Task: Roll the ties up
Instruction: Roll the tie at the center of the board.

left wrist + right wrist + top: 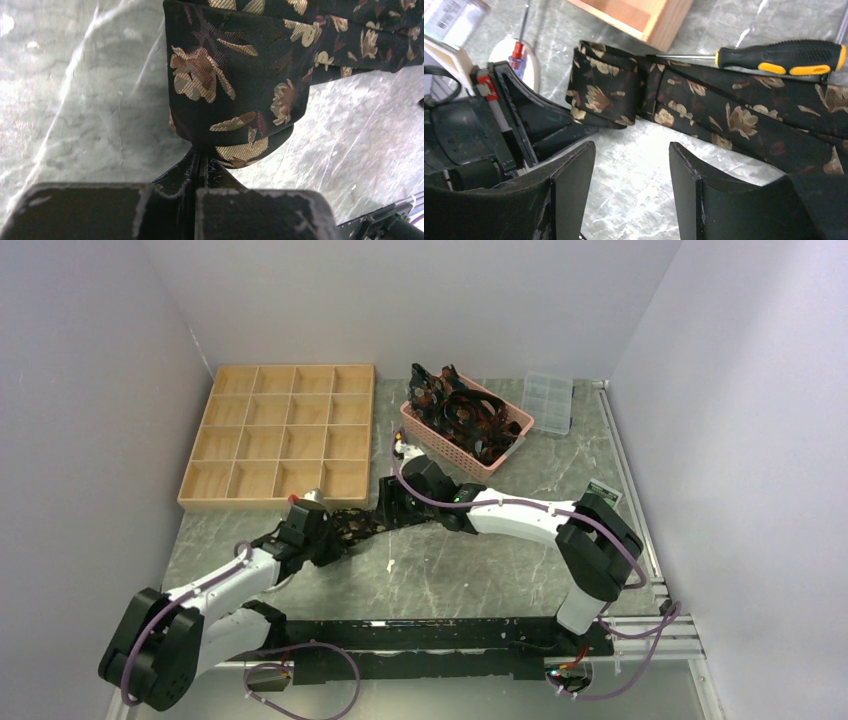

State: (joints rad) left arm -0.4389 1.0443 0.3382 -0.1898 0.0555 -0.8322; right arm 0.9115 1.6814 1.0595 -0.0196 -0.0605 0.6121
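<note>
On the grey marbled table (450,570), far left: a wooden tray (280,435) of open compartments. Right of the tray, a pink basket (424,436) heaped with dark ties (470,412). Just beside the basket, at the far right, a clear box (549,400). Near the tray's front corner, between the two arms, one tie (734,112) laid out flat, black with tan-gold leaves, its end folded back into a short loop. Left gripper (200,154) pressed together on that folded end, fabric pinched at the fingertips. Right gripper (631,147) above bare table just beside the tie, jaws apart, nothing between. Along the tie's far edge, touching or nearly so, a screwdriver (781,56) with a black-and-yellow handle, shaft toward the tray corner.
</note>
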